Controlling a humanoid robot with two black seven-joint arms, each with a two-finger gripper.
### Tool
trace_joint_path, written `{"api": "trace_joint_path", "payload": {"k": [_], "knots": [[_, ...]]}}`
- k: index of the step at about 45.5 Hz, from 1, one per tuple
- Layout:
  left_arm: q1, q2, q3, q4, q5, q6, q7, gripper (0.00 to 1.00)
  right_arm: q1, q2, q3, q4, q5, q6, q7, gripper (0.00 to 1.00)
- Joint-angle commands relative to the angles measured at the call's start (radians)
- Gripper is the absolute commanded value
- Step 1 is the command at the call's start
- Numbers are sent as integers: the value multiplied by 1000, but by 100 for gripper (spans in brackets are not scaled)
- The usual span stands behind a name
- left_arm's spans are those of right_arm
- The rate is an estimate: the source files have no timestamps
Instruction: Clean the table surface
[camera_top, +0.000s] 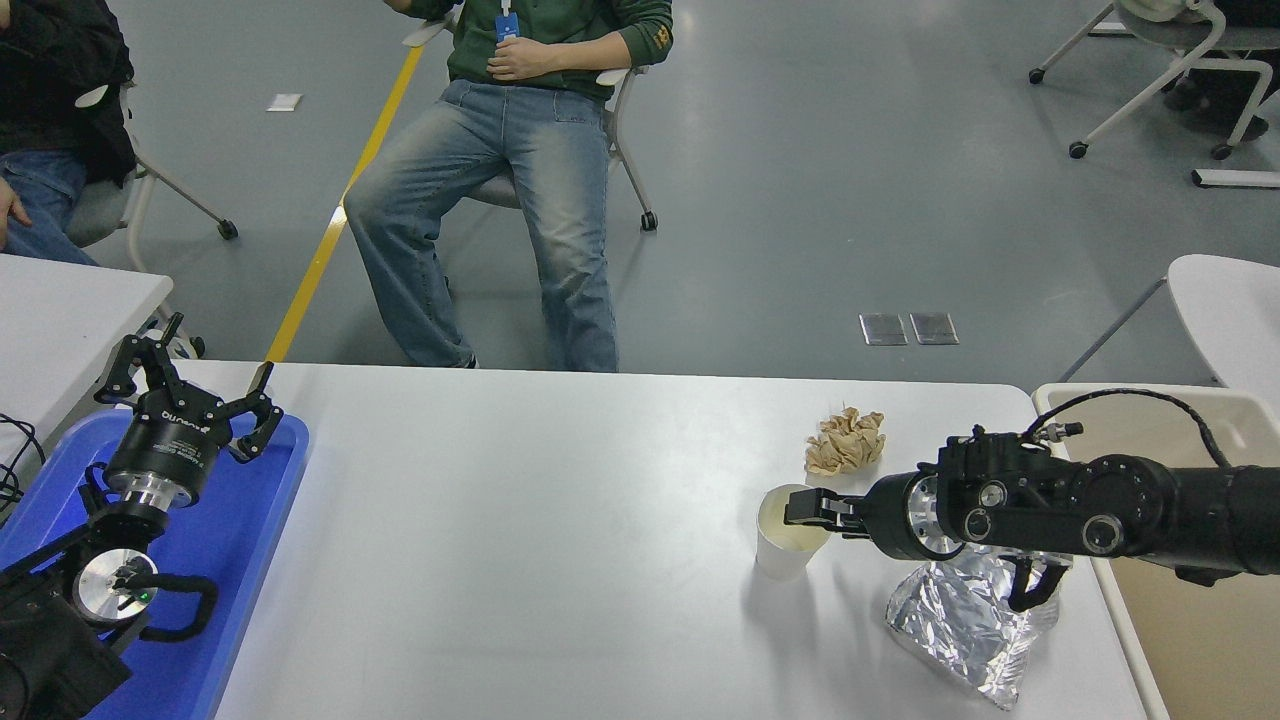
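The white table surface (550, 520) carries a white paper cup (782, 545), a crumpled brown paper ball (846, 442) and a crinkled silver foil bag (962, 625), all at its right end. My right gripper (808, 512) reaches in from the right and sits at the cup's right rim, seen side-on. Its wrist passes above the foil bag. My left gripper (195, 388) is parked open and empty above the blue tray (250, 540) at the lower left.
A beige bin (1180, 640) stands off the table's right edge. A small white table (60, 310) is at the left and a rounded one (1230, 310) at the right. A person sits on a chair (520, 180) beyond the far edge, another at the far left.
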Motion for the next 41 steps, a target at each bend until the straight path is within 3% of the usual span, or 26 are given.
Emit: {"api": "trace_joint_path", "payload": {"k": [1,4,41], "knots": [[0,0,1,0,0,0,0,100,10,2,-7,-6,-9,33,-1,19],[0,0,1,0,0,0,0,100,18,2,-7,-6,-8,54,-1,0],[0,0,-1,0,0,0,0,100,78,-69,-5,7,15,106,-9,0]]}}
